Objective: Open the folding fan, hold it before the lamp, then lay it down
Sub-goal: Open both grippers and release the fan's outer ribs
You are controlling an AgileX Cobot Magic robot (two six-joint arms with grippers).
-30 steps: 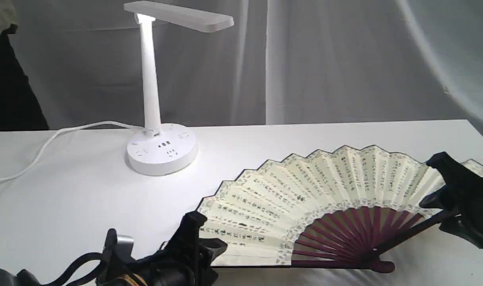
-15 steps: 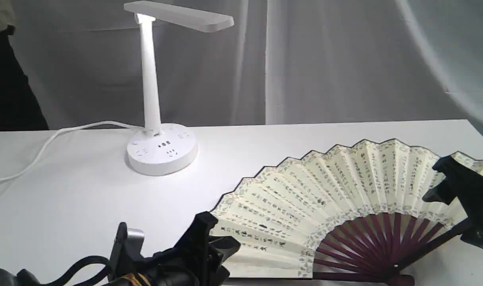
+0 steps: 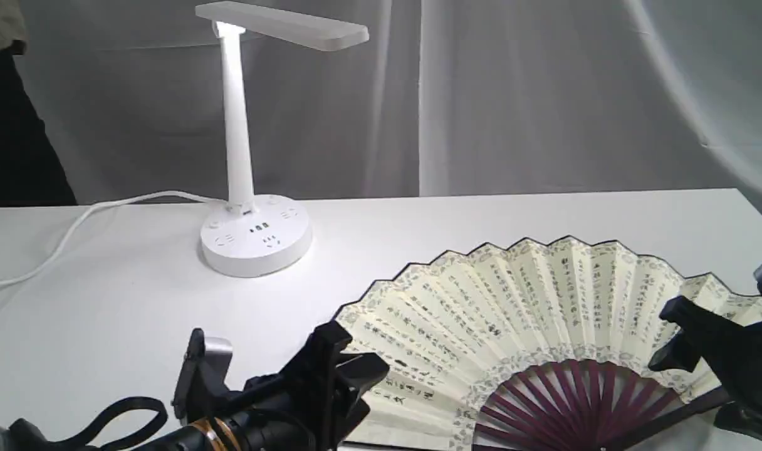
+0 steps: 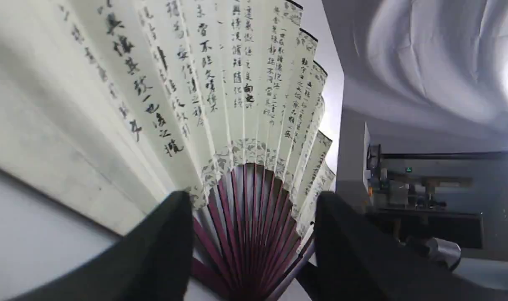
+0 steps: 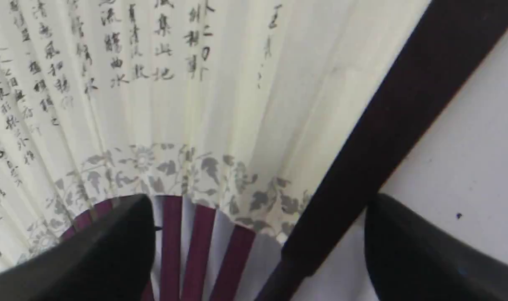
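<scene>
The folding fan (image 3: 512,313) is spread wide open and lies low over the white table at the front right, its cream leaf facing up and its maroon ribs (image 3: 575,401) toward the front edge. The lamp (image 3: 237,125) stands lit at the back left, well apart from the fan. My left gripper (image 3: 349,351) is at the fan's left end, open, and the left wrist view shows the fan (image 4: 220,83) beyond its spread fingers (image 4: 166,251). My right gripper (image 3: 669,335) is open at the fan's right end, straddling the dark outer guard (image 5: 404,96) without closing on it.
The lamp's white cord (image 3: 74,225) trails off to the left across the table (image 3: 136,313). A grey curtain (image 3: 512,94) hangs behind. Someone in dark clothes (image 3: 5,125) stands at the far left. The table's right edge (image 3: 757,213) is close to the fan.
The fan shifted right and its right side rose, then it came back down lower and flatter toward the front. The right gripper dropped with it; the left gripper crept right.
</scene>
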